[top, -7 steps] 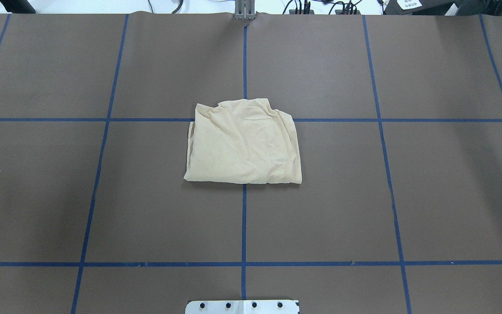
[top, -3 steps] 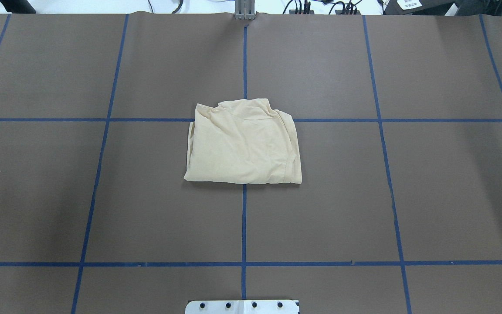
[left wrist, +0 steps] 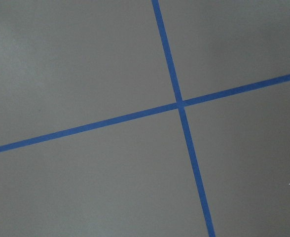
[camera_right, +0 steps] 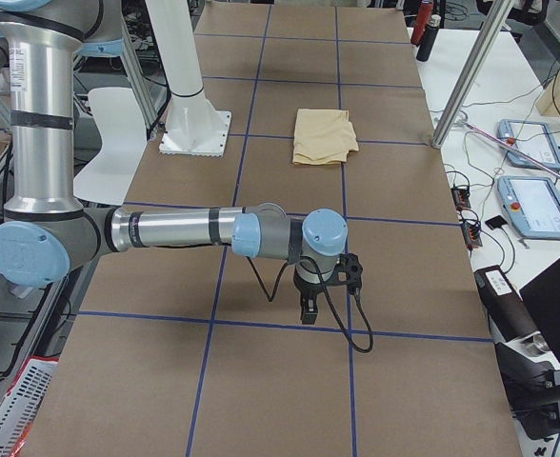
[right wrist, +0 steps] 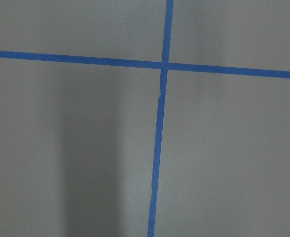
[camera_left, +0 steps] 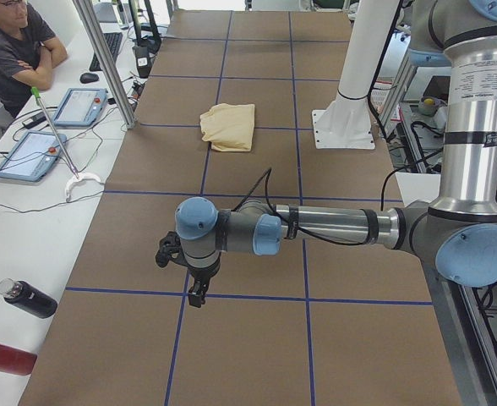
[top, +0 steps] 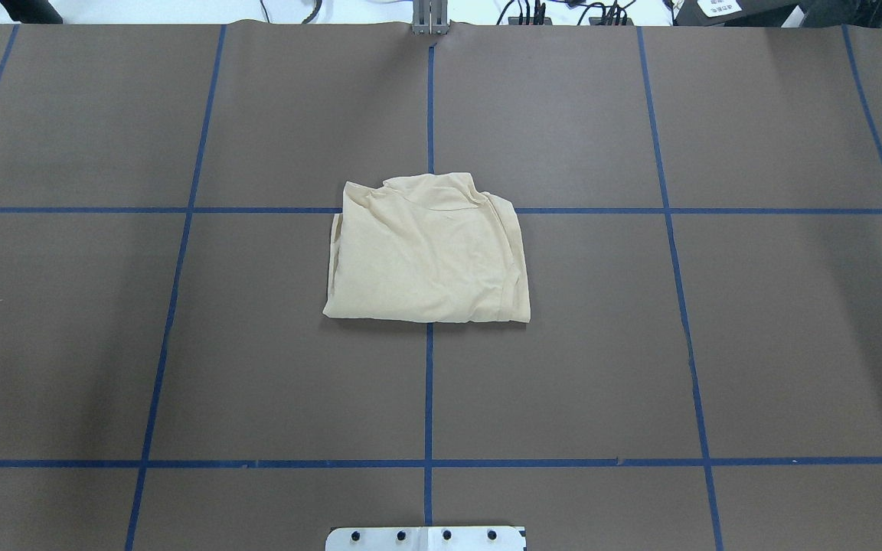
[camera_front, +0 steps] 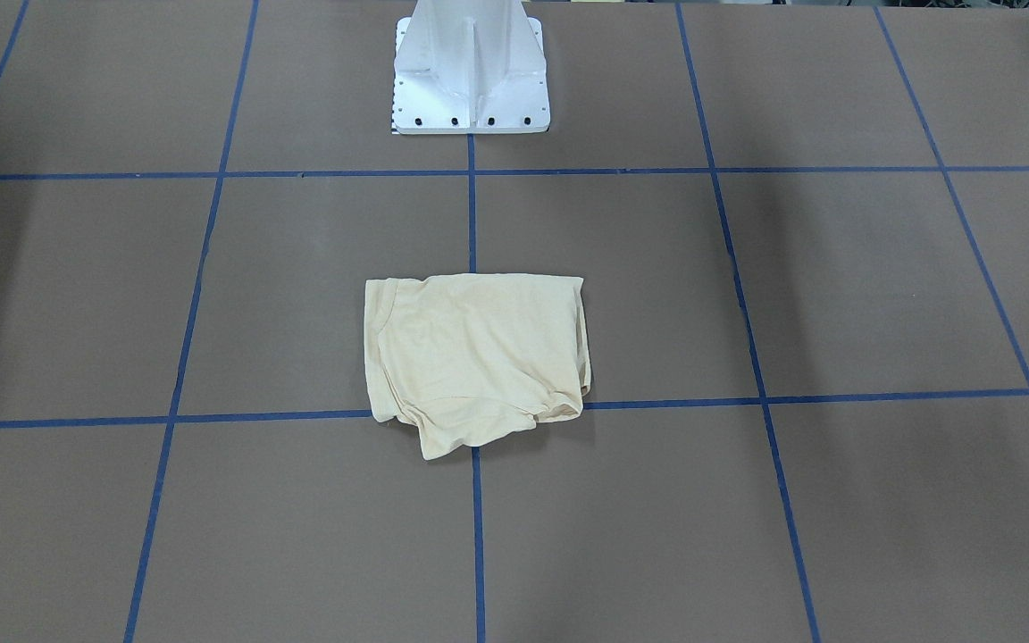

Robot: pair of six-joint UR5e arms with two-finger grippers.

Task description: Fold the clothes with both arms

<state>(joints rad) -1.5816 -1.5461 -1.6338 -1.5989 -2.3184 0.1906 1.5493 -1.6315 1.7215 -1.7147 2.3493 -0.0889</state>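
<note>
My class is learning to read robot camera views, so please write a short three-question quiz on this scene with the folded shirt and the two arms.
1. Multiple choice: where does the T-shirt lie? A) over a crossing of tape lines; B) hanging off the edge; C) inside a basket.
2. True or false: the left gripper and the right gripper both touch the T-shirt.
3. Fill in: each wrist camera shows only brown table cover and ____ tape lines.
Key: 1 A. 2 false; both hang above bare table cover, well apart from it. 3 blue.
</note>
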